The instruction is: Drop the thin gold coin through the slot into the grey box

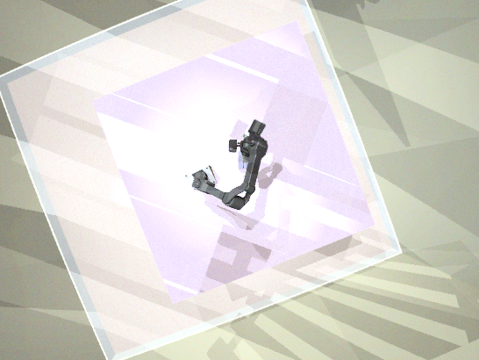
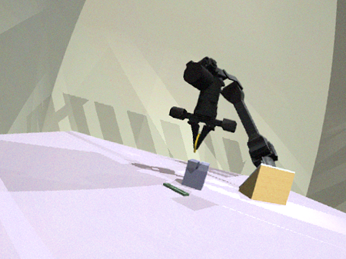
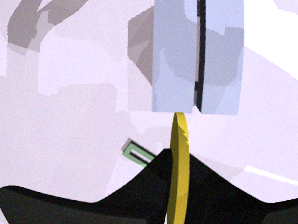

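The pincer is clamped on the coin, edge-on at lower centre of the wrist view, with its tip just below the box at top centre. The slot sits slightly right of the coin's line. In the exterior view the coin hangs above the box, apart from it; the holder lies on the surface. The coin looks stiff, thin and likely slippery, best pinched on its flat faces.
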